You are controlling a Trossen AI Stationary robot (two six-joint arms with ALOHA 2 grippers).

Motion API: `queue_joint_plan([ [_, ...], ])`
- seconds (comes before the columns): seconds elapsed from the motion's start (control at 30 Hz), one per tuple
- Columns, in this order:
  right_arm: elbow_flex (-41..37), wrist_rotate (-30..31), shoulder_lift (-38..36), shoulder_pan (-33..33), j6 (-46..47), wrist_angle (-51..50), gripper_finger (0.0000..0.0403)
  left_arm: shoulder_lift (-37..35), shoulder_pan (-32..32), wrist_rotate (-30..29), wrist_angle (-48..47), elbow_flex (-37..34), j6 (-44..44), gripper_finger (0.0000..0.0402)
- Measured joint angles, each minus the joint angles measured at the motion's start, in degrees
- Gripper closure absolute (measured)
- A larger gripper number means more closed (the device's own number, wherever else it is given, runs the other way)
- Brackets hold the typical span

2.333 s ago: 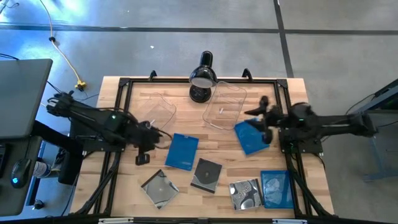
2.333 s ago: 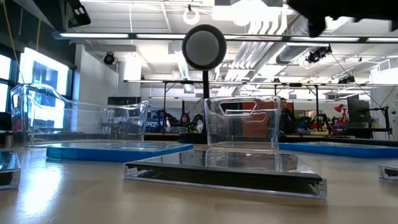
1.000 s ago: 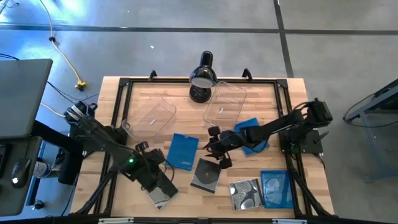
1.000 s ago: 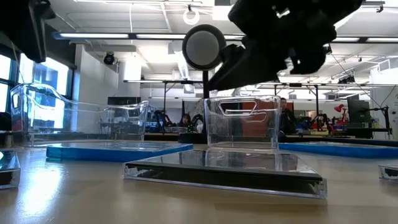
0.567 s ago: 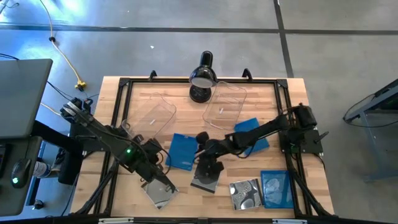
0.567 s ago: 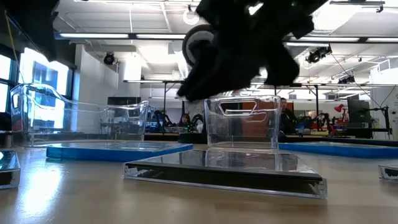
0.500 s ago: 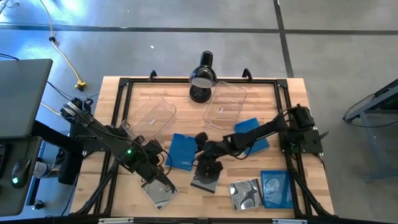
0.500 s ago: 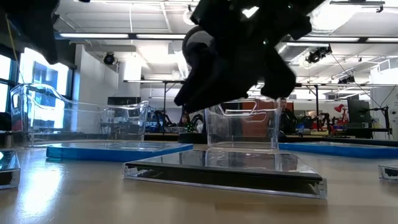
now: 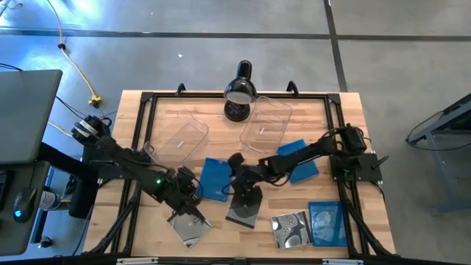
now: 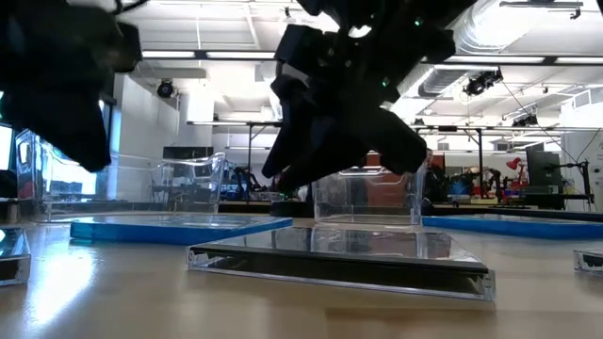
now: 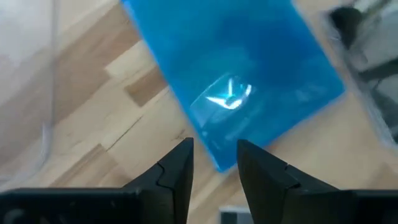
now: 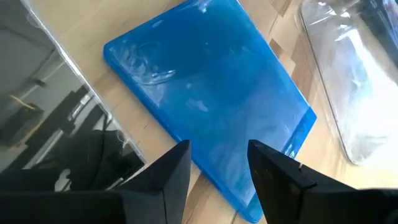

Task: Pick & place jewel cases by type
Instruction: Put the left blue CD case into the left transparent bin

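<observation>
Though near, blue case (image 12: 208,102) beyond right gripper (image 12: 214,165)

Grey concrete floor (image 9: 221,51), yellow cable (image 9: 73,62), open workshop with ceiling strip lights (image 10: 217,55), bright window (image 10: 57,132)

Wooden table (image 9: 162,103) with black frame. On it: a black desk lamp (image 9: 238,91), two clear tubs (image 9: 179,138) (image 9: 266,124), three blue jewel cases (image 9: 215,179) (image 9: 299,160) (image 9: 327,223), three clear jewel cases (image 9: 244,210) (image 9: 189,227) (image 9: 290,229).

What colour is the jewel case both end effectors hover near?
Blue jewel case, clearest in the right wrist view.
</observation>
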Motion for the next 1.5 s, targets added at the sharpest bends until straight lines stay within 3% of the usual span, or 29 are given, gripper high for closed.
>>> queue_joint_plan([
  [0.17,0.0,-3.77,0.02,-1.68,-0.01,-0.32,0.0247,-0.02,2.85,0.8,0.71,-1.63,-6.35,0.0282],
  [0.43,0.0,-5.65,0.02,-2.36,-2.66,-0.71,0.0247,0.0,7.47,5.39,5.8,-3.06,-7.06,0.0282],
  [0.8,0.0,-3.55,0.02,-2.38,-10.41,-1.78,0.0247,0.05,7.44,7.61,5.93,-3.06,-17.86,0.0282],
  [1.07,0.0,-3.42,0.01,-3.17,-14.76,-2.02,0.0247,4.53,7.48,8.32,7.87,-3.04,-23.8,0.0282],
  [1.5,0.0,-7.09,0.76,-6.15,-14.96,-3.98,0.0247,8.47,7.48,7.54,14.95,-2.86,-25.56,0.0282],
])
